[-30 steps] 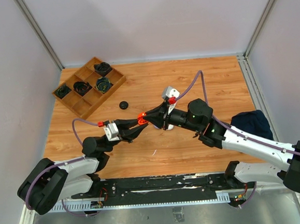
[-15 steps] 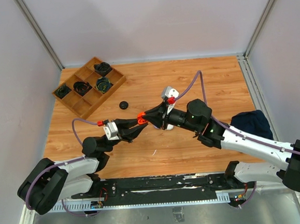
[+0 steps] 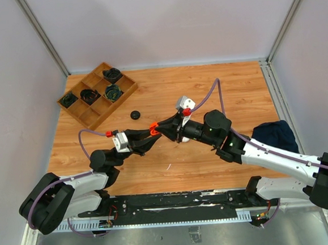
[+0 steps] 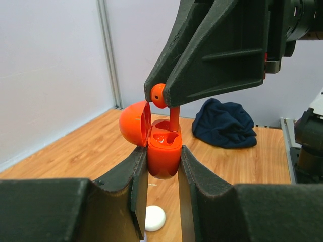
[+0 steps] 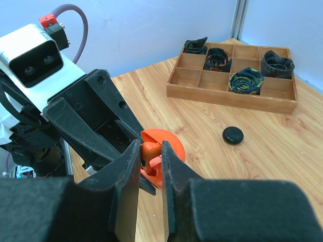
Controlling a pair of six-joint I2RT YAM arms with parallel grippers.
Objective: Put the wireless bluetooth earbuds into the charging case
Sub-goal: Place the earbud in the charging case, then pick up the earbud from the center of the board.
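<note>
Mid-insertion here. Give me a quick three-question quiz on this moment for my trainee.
1. True or false: the orange case has its lid shut.
2. What do the left fingers clamp?
3. The earbud is pinched by: A) left fingers B) right fingers C) nothing.
Key: 1 false, the lid is open; 2 the case; 3 B.
</note>
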